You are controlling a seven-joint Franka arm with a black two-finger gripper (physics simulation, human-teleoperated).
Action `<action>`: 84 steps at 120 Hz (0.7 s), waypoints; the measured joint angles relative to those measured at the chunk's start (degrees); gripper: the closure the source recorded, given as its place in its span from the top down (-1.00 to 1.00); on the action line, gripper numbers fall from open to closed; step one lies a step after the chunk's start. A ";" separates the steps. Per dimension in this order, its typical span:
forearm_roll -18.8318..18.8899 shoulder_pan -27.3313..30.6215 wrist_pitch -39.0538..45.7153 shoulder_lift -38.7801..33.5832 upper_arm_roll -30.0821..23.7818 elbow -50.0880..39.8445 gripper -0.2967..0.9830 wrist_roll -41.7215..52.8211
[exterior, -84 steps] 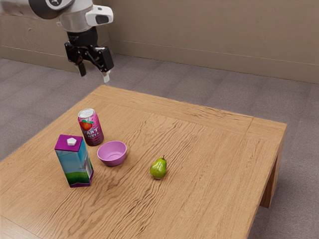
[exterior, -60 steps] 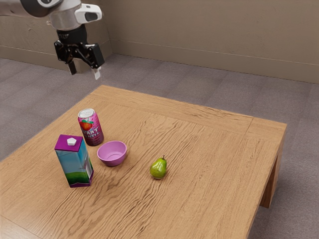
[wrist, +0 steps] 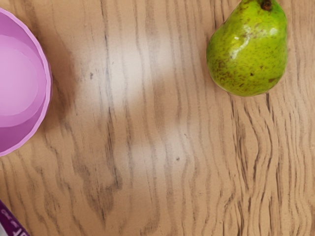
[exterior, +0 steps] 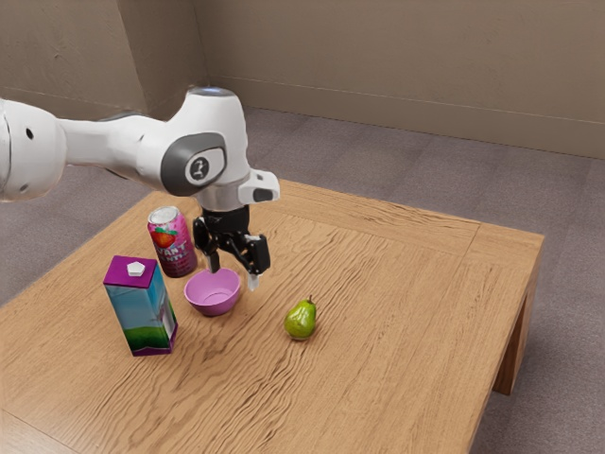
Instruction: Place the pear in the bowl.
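Note:
My gripper (exterior: 233,269) hangs above the table beside the bowl's rim in the exterior view, its two fingers apart and nothing between them. The pink-purple bowl (exterior: 213,292) stands upright, and its inside looks bare in the wrist view, where the bowl (wrist: 18,81) is partly cut off. A green pear (exterior: 301,321) rests on the wood a short way from the bowl, toward the exterior view's right. In the wrist view the pear (wrist: 248,49) is speckled brown, with a dark stem, and stands apart from the bowl.
A pink soda can (exterior: 172,243) is close behind the bowl. A blue and purple carton (exterior: 143,307) stands at the bowl's side toward the exterior view's left; a purple corner (wrist: 11,222) shows in the wrist view. The wooden table (exterior: 406,312) extends past the pear.
From beyond the table's far corner, my gripper has moved in over the table and down, close to the bowl. Pear, bowl, can and carton have stayed where they were.

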 joint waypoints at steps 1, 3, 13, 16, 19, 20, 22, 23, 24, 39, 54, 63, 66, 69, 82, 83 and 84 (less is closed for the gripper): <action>-0.03 0.00 0.48 0.30 -0.21 -0.05 0.54 -0.06; -0.12 -0.04 1.40 0.82 -0.55 -0.14 0.54 -0.18; -0.99 -0.02 5.28 3.60 -1.60 -0.11 0.54 -0.77; -1.18 0.00 6.30 4.42 -1.85 -0.08 0.54 -0.98; -1.33 0.01 7.31 5.37 -2.11 -0.07 0.54 -1.18; -1.37 0.00 7.63 5.65 -2.18 -0.06 0.54 -1.24; -1.45 0.03 8.23 6.15 -2.40 -0.05 0.54 -1.38; -1.49 0.03 8.51 6.34 -2.50 -0.05 0.54 -1.45; -1.52 0.02 8.78 6.51 -2.58 -0.04 0.54 -1.52; -2.07 0.04 12.52 9.02 -3.39 0.19 0.54 -2.50; -3.20 -0.02 16.34 11.38 -4.55 0.45 0.54 -3.37; -3.73 -0.03 17.93 12.52 -4.73 0.77 0.54 -3.83; -3.85 -0.05 18.34 13.12 -4.75 1.07 0.54 -3.97; -3.96 -0.03 18.72 13.80 -4.77 1.45 0.54 -4.10; -4.40 0.01 20.32 16.41 -4.79 2.24 0.54 -4.62; -4.43 0.01 20.42 16.54 -4.79 2.30 0.54 -4.65; -4.46 0.01 20.52 16.67 -4.79 2.34 0.54 -4.69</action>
